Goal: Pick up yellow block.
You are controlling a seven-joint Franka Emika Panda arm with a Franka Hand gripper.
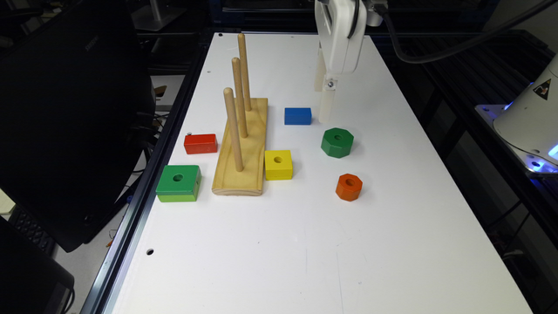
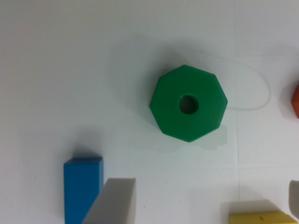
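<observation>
Yellow paint marks the yellow block [image 1: 278,164], a square piece with a round centre hole, which is set flat on the white table [image 1: 305,244] just beside the long edge of the wooden peg base [image 1: 244,148], toward the exterior view's right. It is judged to lie free for a grasp from above, nothing being stacked on it. The gripper [image 1: 323,98] is held above the table's far half, between the blue block [image 1: 298,116] and the green octagonal block [image 1: 337,142], and well apart from the yellow block; nothing is carried, so the reach is judged not yet made. In the wrist view two pale fingers [image 2: 112,200] are seen at the frame's border, set wide apart, so the tool is taken as spread. Only a sliver of the yellow block [image 2: 261,217] is caught there, cut off by the frame, as is the orange octagonal block [image 2: 295,99]. A red block [image 1: 200,143] and a green square block [image 1: 178,183] are placed near the table's edge on the base's other side. The arm above the gripper is cut off.
</observation>
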